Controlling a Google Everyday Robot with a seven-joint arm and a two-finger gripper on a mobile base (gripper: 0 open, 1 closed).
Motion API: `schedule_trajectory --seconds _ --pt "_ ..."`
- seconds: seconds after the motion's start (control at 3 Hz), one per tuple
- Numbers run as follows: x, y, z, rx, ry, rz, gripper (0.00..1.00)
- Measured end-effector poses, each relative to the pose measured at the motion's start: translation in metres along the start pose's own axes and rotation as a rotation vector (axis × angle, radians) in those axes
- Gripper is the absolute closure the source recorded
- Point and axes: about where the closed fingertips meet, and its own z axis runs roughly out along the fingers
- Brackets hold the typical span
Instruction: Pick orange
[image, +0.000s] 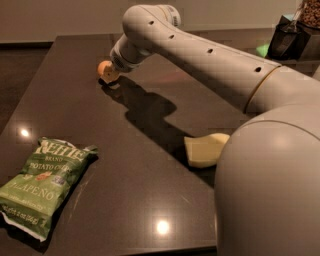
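Your gripper (111, 76) is down at the far left of the dark glossy table (145, 210), right against the small round matte-skinned orange (103, 67). The fruit peeks out on the gripper's left, touching it or very nearly. Spread or closed on it? You cannot tell, because the pale wrist hides that. It's round, so there's no long axis to line up. The crinkled green chip bag (42, 185) and pale yellow wavy sponge (205, 150) lie well apart, on the near side.

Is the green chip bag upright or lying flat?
Lying flat: the chip bag shows its printed front face upward. The gripper is at the orange, far from it.
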Motion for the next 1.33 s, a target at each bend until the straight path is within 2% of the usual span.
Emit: schedule_trajectory --seconds 0.33,0.67,1.0,1.33 --pt "-0.004 0.002 -0.011 0.025 -0.019 0.007 0.96" --pt "-0.016 0.007 -0.036 0.064 -0.06 0.019 1.0" --pt "-0.035 0.013 -0.059 0.083 -0.1 0.004 1.0" --pt "-0.063 0.018 -0.087 0.087 -0.155 -0.039 1.0"
